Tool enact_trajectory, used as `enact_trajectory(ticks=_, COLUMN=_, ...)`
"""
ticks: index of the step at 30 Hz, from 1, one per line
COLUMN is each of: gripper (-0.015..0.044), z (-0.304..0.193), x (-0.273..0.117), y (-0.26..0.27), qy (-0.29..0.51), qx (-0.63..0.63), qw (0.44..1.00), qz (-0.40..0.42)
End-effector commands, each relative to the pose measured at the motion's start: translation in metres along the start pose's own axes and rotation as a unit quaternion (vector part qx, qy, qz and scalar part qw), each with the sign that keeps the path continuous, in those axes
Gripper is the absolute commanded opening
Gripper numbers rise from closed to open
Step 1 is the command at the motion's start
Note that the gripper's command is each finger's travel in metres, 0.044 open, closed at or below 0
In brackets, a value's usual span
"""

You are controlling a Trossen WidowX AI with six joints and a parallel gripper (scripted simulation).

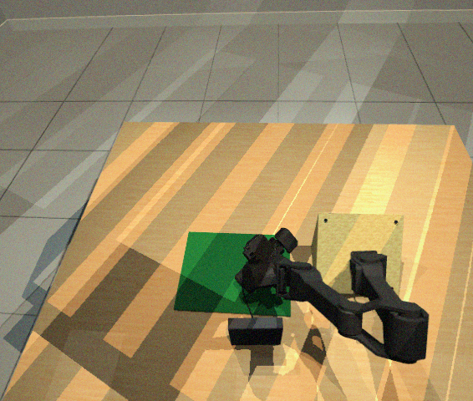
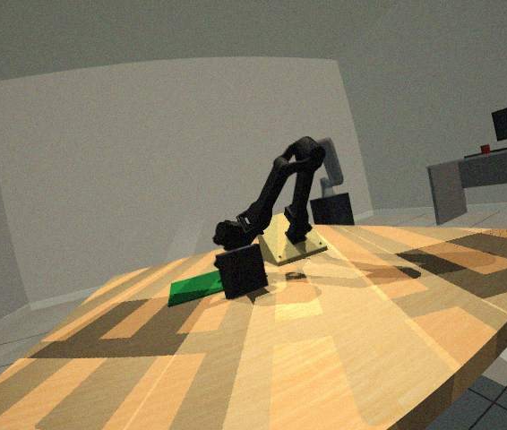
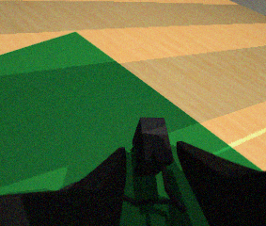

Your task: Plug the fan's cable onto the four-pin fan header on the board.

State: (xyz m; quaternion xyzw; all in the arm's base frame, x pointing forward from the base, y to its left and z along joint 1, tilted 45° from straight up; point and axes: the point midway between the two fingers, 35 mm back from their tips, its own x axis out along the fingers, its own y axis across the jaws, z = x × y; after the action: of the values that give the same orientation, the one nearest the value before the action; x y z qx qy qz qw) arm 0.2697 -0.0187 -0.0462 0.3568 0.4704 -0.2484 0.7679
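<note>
Top: pincer [image 1: 250, 276] [image 3: 150, 150] low over green board [image 1: 211, 259] [image 2: 193, 288] [image 3: 67, 104], thin cable [image 1: 247, 304] running toward dark block [image 1: 255, 331] [image 2: 244, 271] on tabletop [image 1: 163, 207] [image 2: 290, 370] [image 3: 170, 16]. Exterior: block hid fingertips and plug. Wrist: pincer partly open, gripping nothing; dark plug [image 3: 152, 141] between fingers, gap each side. We judged release in hand: widen evenly, back straight off, avoid snagging cable. Header pins and seating depth unreadable.
</note>
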Motion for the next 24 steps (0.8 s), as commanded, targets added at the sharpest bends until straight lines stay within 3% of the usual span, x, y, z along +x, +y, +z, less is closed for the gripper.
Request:
enact_trajectory(ticks=1, gripper=0.0440, z=0.013, x=0.020, y=-0.011, qy=0.002, qx=0.005, qw=0.999, qz=-0.052)
enact_trajectory(ticks=24, gripper=0.0440, z=0.032, x=0.018, y=-0.022, qy=0.163, qx=-0.027, qw=0.984, qz=-0.069)
